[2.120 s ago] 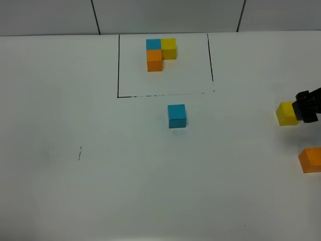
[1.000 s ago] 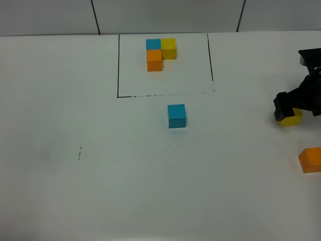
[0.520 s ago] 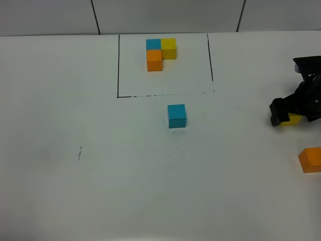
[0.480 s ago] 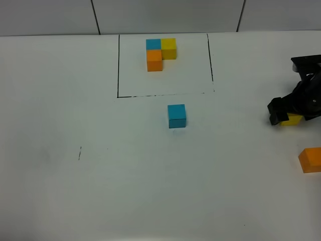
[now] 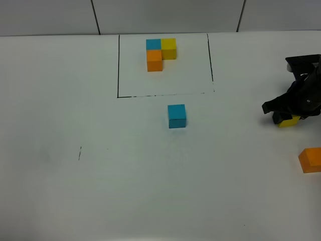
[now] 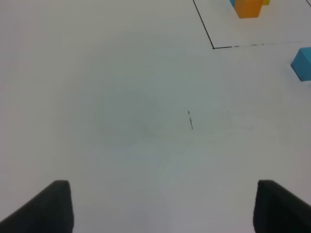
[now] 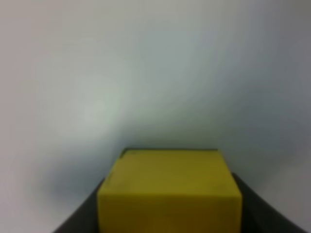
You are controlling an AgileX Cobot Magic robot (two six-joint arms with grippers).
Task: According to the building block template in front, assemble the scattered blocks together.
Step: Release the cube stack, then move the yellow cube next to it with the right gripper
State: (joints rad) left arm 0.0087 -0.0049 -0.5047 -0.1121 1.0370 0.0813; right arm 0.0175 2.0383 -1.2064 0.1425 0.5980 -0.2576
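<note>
Jaws, right: clenched on the loose yellow cube (image 7: 169,189). In the wrist view a dark finger presses each side face and the cube fills the gap.
Right gripper (image 5: 285,113): low over the white table (image 5: 100,175), well off the template frame (image 5: 118,65) toward the right arm's side and slightly nearer the camera than its front line.
Yellow cube, contact with table: cannot tell. In the high view only a sliver of yellow shows under the gripper.
Jaws, left: released and wide apart, with nothing between them.
Left gripper (image 6: 167,208): over bare table, well away from the template frame on the left arm's side, out of the high view.
Blue cube (image 5: 176,116): loose, just outside the frame's front line, near its middle.
Orange cube (image 5: 311,159): loose, farther from the frame than the yellow cube, at the right edge of the high view.
Template cubes (image 5: 161,52): tight L inside the frame. Blue sits at the back, yellow touches it on the right, and orange touches blue's front.
Step in hand: probably the pick of the yellow cube, with the grip made and the carry not yet begun.
Next move calls for: a clean lift, a carry toward the frame to the blue cube, and a square set-down flush against that cube's right face without nudging it.
Left to do: yellow and orange are both unplaced, so the build looks barely begun.
</note>
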